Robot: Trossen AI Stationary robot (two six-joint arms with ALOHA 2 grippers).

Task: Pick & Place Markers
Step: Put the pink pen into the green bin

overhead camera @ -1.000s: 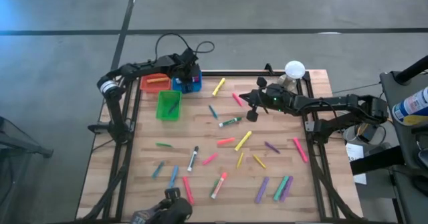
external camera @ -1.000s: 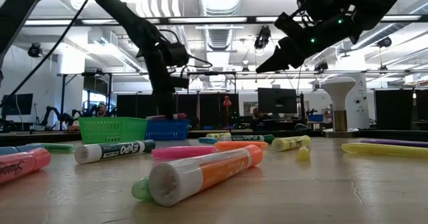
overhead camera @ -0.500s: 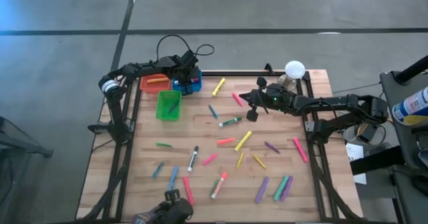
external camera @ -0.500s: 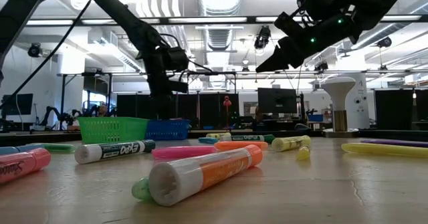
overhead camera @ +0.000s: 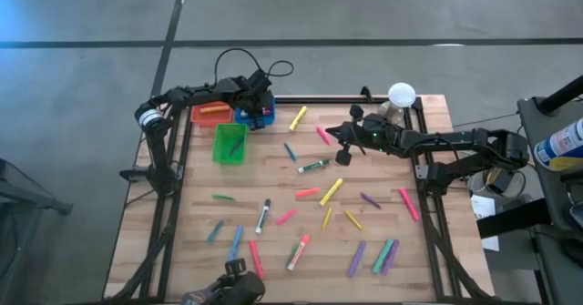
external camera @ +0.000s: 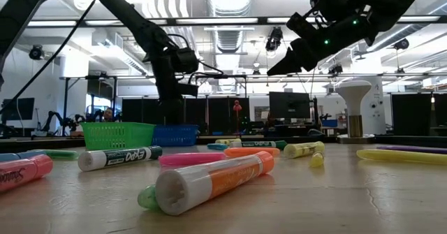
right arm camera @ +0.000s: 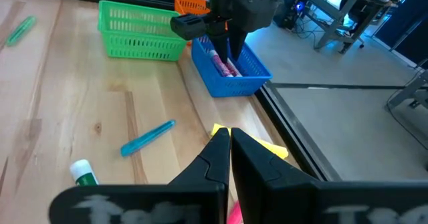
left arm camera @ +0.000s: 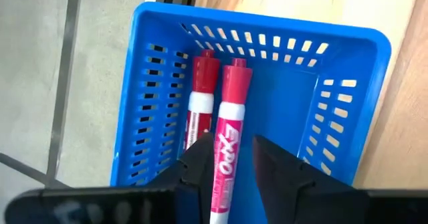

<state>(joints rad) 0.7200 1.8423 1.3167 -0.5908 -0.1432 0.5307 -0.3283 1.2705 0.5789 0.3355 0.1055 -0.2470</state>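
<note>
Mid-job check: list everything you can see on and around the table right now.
loose markers: about twenty, mixed colours, scattered over the wooden table
red markers: two, in the blue bin
blue bin: one, back left
red bin: one, beside the blue bin
green bin: one, in front of those two
white round-topped object: one, back right corner
left gripper: over the blue bin, fingers apart either side of one red marker
right gripper: above the table's back middle, fingers shut, empty

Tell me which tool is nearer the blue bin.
Left. The left tool hangs directly over the blue bin; the right tool hovers mid-table, well away.
</note>
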